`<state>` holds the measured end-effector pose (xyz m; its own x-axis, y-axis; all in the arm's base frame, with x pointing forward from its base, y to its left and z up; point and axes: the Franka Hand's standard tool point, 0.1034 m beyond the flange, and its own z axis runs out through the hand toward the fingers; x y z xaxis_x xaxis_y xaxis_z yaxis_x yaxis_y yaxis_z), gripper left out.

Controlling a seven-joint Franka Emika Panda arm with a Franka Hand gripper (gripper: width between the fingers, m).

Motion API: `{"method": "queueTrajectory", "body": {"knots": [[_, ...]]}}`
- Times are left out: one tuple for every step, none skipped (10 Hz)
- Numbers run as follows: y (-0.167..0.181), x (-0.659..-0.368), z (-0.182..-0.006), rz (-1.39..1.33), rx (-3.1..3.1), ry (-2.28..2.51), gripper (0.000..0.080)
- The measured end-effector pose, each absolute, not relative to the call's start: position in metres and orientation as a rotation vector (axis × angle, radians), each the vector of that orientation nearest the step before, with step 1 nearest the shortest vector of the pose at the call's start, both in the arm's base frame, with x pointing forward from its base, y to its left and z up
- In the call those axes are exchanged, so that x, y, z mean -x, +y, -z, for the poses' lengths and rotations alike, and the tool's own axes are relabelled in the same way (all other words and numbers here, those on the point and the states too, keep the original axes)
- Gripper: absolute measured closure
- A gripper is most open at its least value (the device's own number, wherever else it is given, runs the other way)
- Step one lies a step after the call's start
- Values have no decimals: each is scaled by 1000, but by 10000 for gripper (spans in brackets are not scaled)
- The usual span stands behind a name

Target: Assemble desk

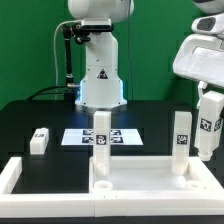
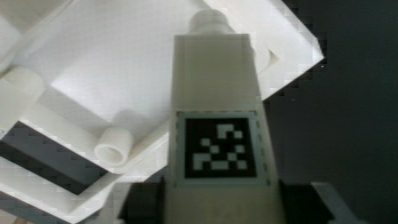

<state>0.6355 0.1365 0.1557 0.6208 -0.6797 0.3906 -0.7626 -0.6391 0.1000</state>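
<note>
1. White plastic leg (image 1: 209, 128) is clamped in your gripper (image 1: 207, 98). In the wrist view the two dark fingers (image 2: 150, 200) press its sides just behind the tag, and the leg (image 2: 217, 90) runs straight out from between them.
2. You have that leg upright at the exterior view's right. It is just right of the right standing leg (image 1: 181, 135) and at the right end of the top (image 1: 140, 180). You cannot tell whether it touches the rim.
3. The top is a wide, smooth, matte white tray with a raised rim. It lies near the camera on the black table (image 1: 160, 115).
4. Each leg is a square-sided white block. It has black-and-white square tags on more than one face and a round stub at the end.
5. Count one top and four legs:
   - one in your grip
   - two upright along the top's far edge, the left standing leg (image 1: 101, 135) and the right one
   - one loose leg (image 1: 39, 141) lying on the table at the exterior view's left, well apart from the gripper
6. One marker board (image 1: 125, 135) lies flat just behind the left standing leg. One low white frame (image 1: 20, 178) sits at the near left.
</note>
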Motion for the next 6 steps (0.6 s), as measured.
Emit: {"method": "queueTrajectory", "body": {"knots": [[137, -638, -156, -483, -2590, -1192, 509], [134, -639, -155, -487, -2581, -1204, 509], [133, -640, -152, -489, -2573, -1210, 509], [134, -640, -150, -487, -2571, -1208, 509], [136, -637, -148, -482, -2569, -1203, 509], [137, -631, -142, -468, -2567, -1191, 509]]}}
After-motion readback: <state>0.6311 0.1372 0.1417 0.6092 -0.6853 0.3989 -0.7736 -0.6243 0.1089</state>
